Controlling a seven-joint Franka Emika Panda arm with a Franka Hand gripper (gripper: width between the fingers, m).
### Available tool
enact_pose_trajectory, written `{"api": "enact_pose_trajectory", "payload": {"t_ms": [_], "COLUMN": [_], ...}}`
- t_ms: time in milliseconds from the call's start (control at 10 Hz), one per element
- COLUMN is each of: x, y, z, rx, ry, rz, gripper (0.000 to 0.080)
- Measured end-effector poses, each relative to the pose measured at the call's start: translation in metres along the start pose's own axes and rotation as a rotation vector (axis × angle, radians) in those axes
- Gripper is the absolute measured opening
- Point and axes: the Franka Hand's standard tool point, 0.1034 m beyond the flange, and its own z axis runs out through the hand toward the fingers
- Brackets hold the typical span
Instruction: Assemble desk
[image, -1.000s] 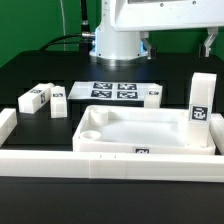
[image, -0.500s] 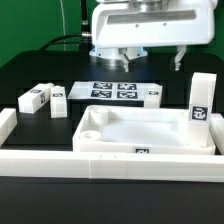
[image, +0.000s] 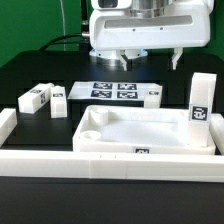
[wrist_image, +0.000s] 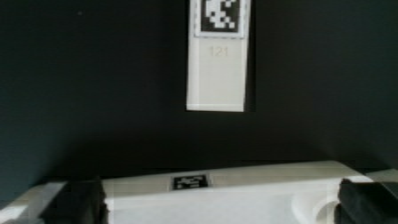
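The white desk top (image: 140, 132), a tray with a raised rim and round corner sockets, lies at the front of the table. One leg (image: 200, 100) stands upright in its corner on the exterior view's right. Two legs (image: 35, 97) (image: 57, 101) lie on the exterior view's left, and another leg (image: 150, 95) lies beside the marker board (image: 112, 90). My gripper (image: 150, 62) hangs open and empty above the far side of the desk top. In the wrist view, the gripper (wrist_image: 222, 203) straddles the desk top's tagged rim (wrist_image: 214, 190), with a leg (wrist_image: 221, 60) lying beyond it.
Long white border rails run along the front (image: 100, 160) and the exterior view's left (image: 5, 125) of the table. The arm's white base (image: 118, 45) stands behind the marker board. The table surface is black.
The gripper has come down from the top of the exterior view, so both fingers now show above the marker board. The parts on the table have not moved.
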Motion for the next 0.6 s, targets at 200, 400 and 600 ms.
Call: {"api": "enact_pose_trajectory", "payload": {"t_ms": [200,400,600], "x": [-0.008,-0.004,-0.013], "y": [0.001,0.002,0.002], "z": [0.013,0.023,0.028], "rx": [-0.003,-0.003,-0.004], "ry": [-0.141,-0.222,-0.38], "rz": [0.005,0.013,0.016], "gripper": [0.0649,0.0649,0.0649]}}
